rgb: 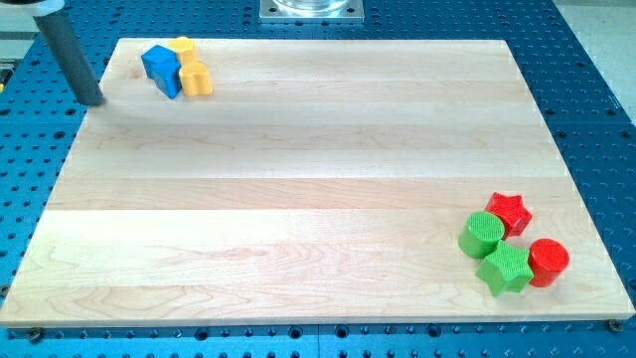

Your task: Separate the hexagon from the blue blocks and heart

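A tight group of blocks sits at the top left of the wooden board (pixel 298 179). In it, a blue block (pixel 160 68) is on the left; I cannot tell if it is one piece or two. A yellow hexagon (pixel 182 46) touches its upper right side. A yellow heart-like block (pixel 197 79) touches its lower right side. My tip (pixel 92 100) rests at the board's left edge, to the left of and slightly below the blue block, a clear gap away. It touches no block.
A second group lies at the bottom right: a red star (pixel 509 211), a green cylinder (pixel 482 234), a green star (pixel 505 268) and a red cylinder (pixel 548 262). A blue perforated table (pixel 596 89) surrounds the board.
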You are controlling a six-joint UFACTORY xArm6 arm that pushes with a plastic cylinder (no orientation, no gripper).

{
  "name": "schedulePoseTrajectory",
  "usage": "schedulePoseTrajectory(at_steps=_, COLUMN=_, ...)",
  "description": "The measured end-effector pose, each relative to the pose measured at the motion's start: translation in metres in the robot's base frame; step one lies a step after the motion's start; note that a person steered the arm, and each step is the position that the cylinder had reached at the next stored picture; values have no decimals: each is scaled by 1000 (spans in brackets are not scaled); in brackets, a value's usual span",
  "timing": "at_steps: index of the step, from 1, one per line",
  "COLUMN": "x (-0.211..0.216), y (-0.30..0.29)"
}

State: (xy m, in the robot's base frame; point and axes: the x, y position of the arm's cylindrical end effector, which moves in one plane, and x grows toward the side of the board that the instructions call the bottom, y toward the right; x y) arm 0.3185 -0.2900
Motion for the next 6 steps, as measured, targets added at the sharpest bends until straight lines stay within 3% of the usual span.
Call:
schedulePoseTrajectory(at_steps=1, x=1, y=4)
schedulePoseTrajectory(at_steps=3, x=-66, y=-3)
schedulePoseTrajectory(at_steps=5, x=-94, y=58)
schedulePoseTrajectory(at_steps=6, x=-95, y=126)
